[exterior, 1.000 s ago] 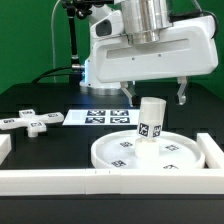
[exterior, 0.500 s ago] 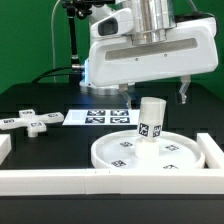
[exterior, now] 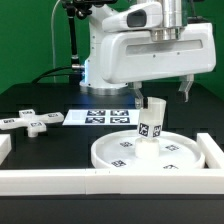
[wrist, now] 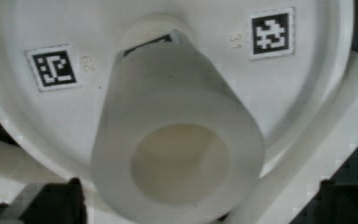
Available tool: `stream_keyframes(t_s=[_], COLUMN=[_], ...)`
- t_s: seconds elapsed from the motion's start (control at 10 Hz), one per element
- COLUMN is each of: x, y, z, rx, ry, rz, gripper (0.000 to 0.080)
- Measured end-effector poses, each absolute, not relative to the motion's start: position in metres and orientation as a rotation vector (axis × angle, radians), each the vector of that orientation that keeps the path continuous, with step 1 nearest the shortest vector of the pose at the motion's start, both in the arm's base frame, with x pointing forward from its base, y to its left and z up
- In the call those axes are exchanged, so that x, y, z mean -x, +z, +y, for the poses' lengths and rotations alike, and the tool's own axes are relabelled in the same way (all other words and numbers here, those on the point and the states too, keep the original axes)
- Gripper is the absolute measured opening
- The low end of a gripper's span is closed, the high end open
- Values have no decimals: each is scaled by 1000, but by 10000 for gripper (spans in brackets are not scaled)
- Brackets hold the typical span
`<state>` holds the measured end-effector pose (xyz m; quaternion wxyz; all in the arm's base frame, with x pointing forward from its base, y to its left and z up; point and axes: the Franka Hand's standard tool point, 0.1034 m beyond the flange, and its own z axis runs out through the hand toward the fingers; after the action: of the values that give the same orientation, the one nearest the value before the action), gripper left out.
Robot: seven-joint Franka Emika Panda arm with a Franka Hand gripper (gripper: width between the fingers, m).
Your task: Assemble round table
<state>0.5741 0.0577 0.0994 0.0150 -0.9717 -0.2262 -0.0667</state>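
The large white disc lies flat on the black table at the exterior view's right, against the border bars. The short cylinder leg stands upright on it, with tags on its side. My gripper hangs open and empty just above the leg's top, slightly toward the exterior view's right of it, with one finger on each side. In the wrist view I look down on the leg standing on the disc, and my gripper frames it with dark fingertips. The cross-shaped piece lies apart at the exterior view's left.
The marker board lies flat behind the disc. A long white border bar runs along the front, with a side bar at the exterior view's right. A green backdrop stands behind the arm's base.
My gripper has shifted toward the exterior view's right. The leg, the disc and the cross-shaped piece have not moved.
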Motion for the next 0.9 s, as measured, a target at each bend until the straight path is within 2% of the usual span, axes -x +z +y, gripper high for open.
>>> stream_keyframes(t_s=[0.3, 0.9], x=[-574, -571], y=[98, 91], z=[56, 54], rx=[2963, 2619], ry=[-213, -172], rz=[-975, -1854], gripper=[648, 648])
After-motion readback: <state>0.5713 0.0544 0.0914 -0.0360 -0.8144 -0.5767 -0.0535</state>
